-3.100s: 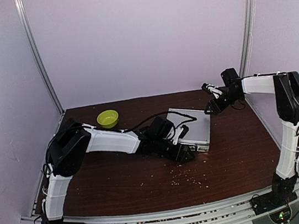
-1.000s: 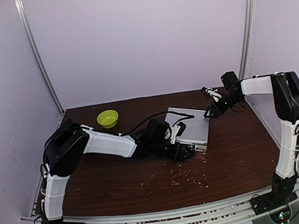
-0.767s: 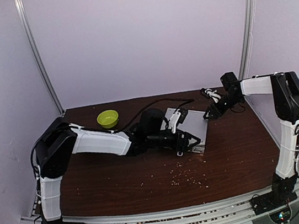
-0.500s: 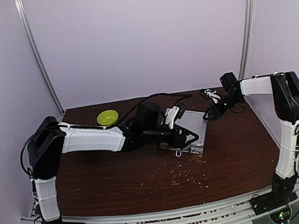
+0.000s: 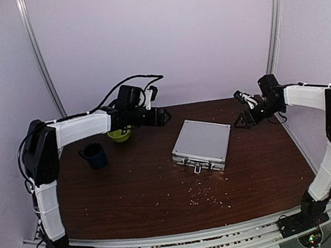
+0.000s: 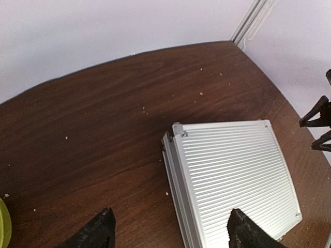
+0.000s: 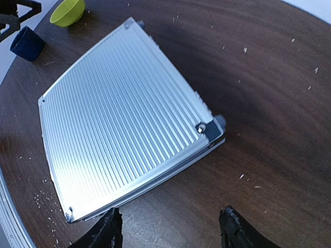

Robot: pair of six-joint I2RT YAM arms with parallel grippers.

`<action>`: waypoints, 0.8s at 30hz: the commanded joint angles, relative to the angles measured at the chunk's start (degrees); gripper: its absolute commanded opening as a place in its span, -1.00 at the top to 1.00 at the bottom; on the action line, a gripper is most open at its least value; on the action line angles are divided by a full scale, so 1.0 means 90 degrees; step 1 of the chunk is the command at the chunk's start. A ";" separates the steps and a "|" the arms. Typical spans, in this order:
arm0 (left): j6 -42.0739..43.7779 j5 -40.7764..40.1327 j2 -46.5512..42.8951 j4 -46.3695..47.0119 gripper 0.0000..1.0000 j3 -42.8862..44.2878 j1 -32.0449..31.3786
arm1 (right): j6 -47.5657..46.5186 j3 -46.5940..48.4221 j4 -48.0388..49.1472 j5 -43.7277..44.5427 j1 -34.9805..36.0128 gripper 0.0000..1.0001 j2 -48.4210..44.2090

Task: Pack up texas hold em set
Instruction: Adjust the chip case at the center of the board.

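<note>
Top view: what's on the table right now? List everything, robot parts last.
case: one, silver, closed, lying flat right of centre
bowl: one, lime green, far left, partly behind the left arm
mug: one, dark blue, left side, nearer than the bowl
crumbs: many, pale, scattered, mostly in front of the case
table: one, dark brown
left end effector: one, black, raised by the bowl, open, empty
right end effector: one, black, right of the case, open, empty

We list: briefcase silver, fine ribbed lines | bowl lime-green | mug dark blue | table dark brown woodgrain, pale specks | walls pale lilac
</note>
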 commanded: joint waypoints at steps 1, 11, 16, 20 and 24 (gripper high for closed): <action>-0.0215 0.0681 0.0550 -0.0020 -0.53 0.0227 -0.0063 | 0.0104 -0.0432 -0.0288 -0.0126 0.0137 -0.30 0.0166; -0.0529 0.1533 0.1138 0.0268 -0.47 0.0061 -0.0142 | 0.0028 0.0110 -0.0430 -0.0489 0.0422 -0.29 0.0988; -0.0415 0.1789 0.1154 0.0352 -0.43 -0.0170 -0.0298 | -0.0075 0.0591 -0.0527 -0.0758 0.0625 -0.25 0.1448; -0.0309 0.1941 0.1071 0.0372 -0.38 -0.0366 -0.0481 | -0.0182 0.0924 -0.0601 -0.0797 0.0754 -0.24 0.1714; -0.0216 0.1937 0.0828 0.0435 -0.34 -0.0732 -0.0750 | -0.0366 0.1419 -0.0791 -0.0757 0.0876 -0.24 0.2104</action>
